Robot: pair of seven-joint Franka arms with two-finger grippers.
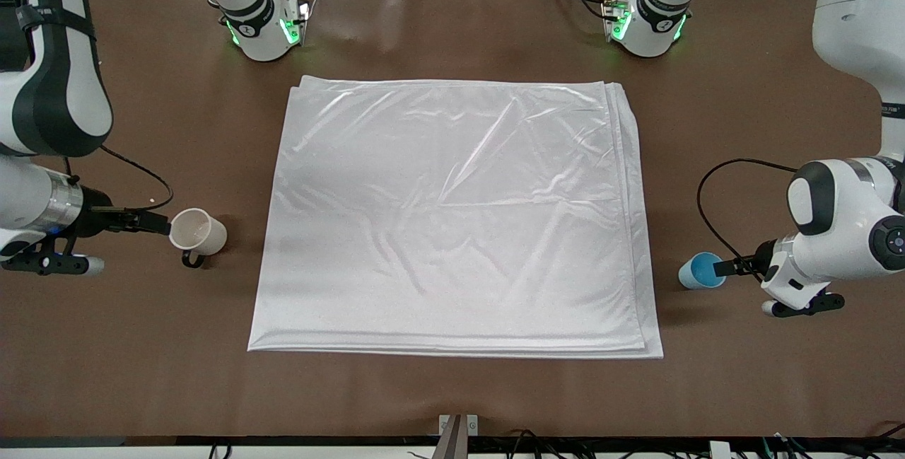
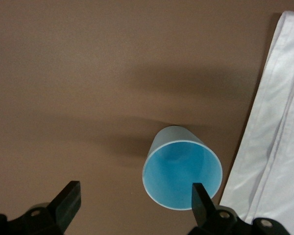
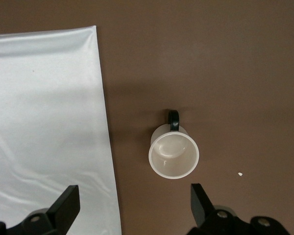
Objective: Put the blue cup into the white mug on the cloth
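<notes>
Both hands spread wide, one at each cup, cloth bare in the middle.

I see the white mug point(image 1: 199, 232) on the brown surface point(image 1: 452, 388) just beside the cloth's point(image 1: 452, 218) edge at the right arm's end, standing upright with its mouth up, black handle on the side nearer the front camera. Right hand sits high above the mug, fingers point(image 3: 63, 205) apart, gripping nothing; in its wrist view the mug point(image 3: 173, 152) lies between them. Blue cup point(image 1: 701, 271) is on the surface near the cloth's edge at the left arm's end, also upright, mouth up. Left hand fingers point(image 2: 68, 200) apart, one fingertip right at the cup's point(image 2: 182, 168) rim, nothing clamped. Cloth lies flat, folded in layers, lightly wrinkled.
</notes>
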